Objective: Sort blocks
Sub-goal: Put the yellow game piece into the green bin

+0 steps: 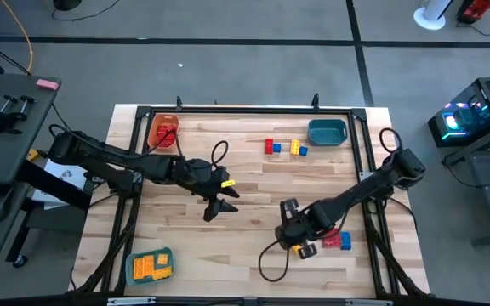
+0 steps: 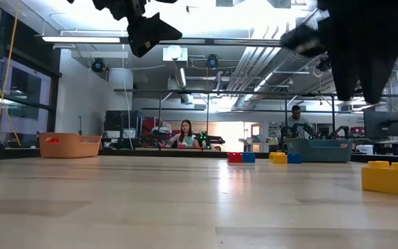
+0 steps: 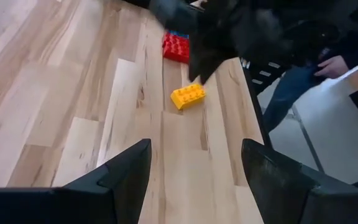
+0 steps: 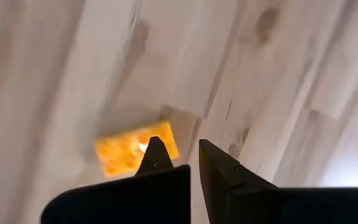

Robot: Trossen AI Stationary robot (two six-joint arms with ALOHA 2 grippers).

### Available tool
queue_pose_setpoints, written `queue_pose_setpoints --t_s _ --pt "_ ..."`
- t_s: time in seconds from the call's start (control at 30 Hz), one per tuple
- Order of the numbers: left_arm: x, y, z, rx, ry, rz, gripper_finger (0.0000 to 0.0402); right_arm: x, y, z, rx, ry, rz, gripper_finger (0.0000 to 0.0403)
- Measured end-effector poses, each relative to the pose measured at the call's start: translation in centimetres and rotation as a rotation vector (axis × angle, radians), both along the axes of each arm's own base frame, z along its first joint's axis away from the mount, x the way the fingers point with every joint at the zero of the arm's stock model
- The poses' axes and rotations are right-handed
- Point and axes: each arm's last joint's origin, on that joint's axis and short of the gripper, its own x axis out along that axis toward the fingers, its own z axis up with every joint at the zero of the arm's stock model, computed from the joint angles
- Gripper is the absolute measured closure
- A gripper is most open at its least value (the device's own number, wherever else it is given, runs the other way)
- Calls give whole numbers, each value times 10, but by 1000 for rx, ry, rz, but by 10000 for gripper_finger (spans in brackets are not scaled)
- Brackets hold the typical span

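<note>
A yellow block lies flat on the table near the front right, also seen in the left wrist view and the low view. My right gripper hangs shut just above it, clear of it. A red block and a blue block lie beside it. My left gripper hovers open over the table's middle, nothing between its fingers. Red, blue and yellow blocks rest at the far middle.
An orange tray holding red blocks stands at the far left, a teal tray at the far right, and a tray with yellow blocks at the near left. People sit in the room behind the table.
</note>
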Motion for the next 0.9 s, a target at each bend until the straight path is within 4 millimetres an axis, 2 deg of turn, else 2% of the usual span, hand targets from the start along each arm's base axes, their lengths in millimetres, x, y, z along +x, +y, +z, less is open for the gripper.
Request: queue_pose_setpoints --t_s 0.1,0.17,0.27,0.37,0.53,0.7,0.9 --pt "0 0 0 24 -8 -14 168 4 3 12 124 -5 -322 403" --pt "0 0 0 46 -14 -26 168 4 4 14 219 22 -566 403" --pt "0 3 0 81 -25 -39 168 1 5 9 318 92 -873 403" --pt "1 6 0 105 -31 -43 168 -7 6 -1 316 143 -1056 402" --pt "2 12 0 105 -37 -73 168 -18 13 -16 329 197 -1210 362" --pt "2 14 0 91 -35 -83 168 -23 20 -27 370 179 -1261 274" --pt "2 14 0 86 -33 -81 168 -32 16 -40 314 190 -1310 174"
